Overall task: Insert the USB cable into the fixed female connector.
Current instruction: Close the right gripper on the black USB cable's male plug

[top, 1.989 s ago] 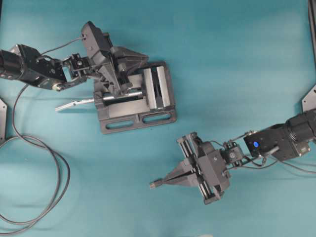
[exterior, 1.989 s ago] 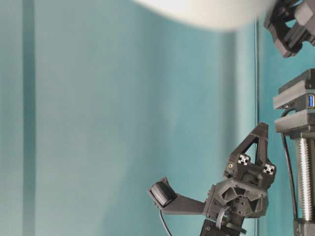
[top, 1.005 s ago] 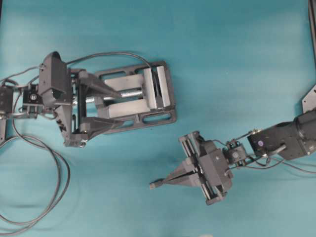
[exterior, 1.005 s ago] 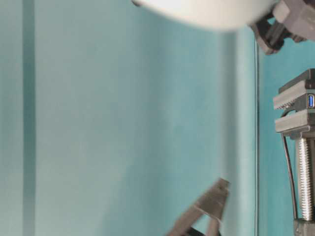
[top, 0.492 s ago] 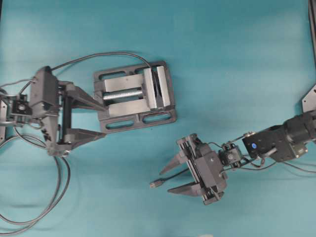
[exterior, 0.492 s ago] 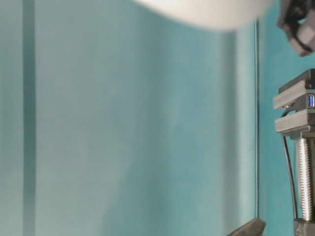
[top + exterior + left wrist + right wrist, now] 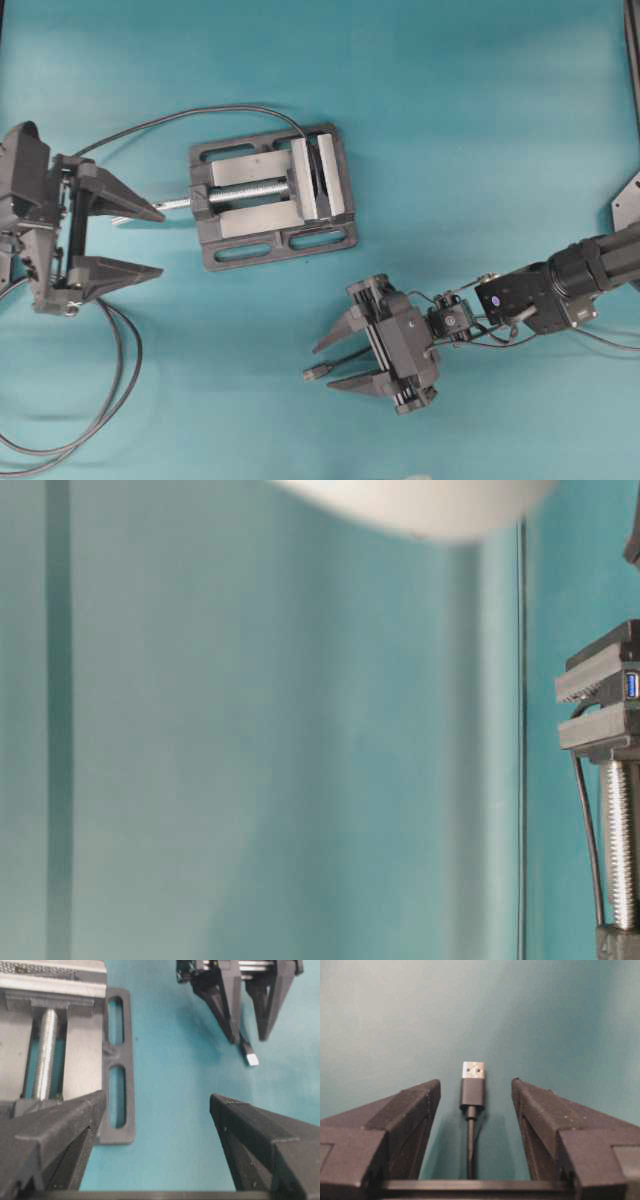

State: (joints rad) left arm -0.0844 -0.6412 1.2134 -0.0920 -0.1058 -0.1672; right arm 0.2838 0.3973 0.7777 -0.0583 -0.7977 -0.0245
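The USB cable's small dark plug lies flat on the teal table between the fingers of my right gripper, which stands open and touches nothing. From overhead, the plug pokes out just left of the right gripper. The fixed female connector shows its blue socket, clamped in the grey vise. My left gripper is open and empty, left of the vise's screw handle. The left wrist view shows its wide-apart fingers, the vise base and the far plug.
A thicker dark cable loops over the table at the lower left. Another dark cable arcs from the left arm to the vise jaws. A light grey bracket sits at the right edge.
My right gripper has opened and let go of the plug, which now rests on the table. My left arm has drawn back leftward, away from the vise.
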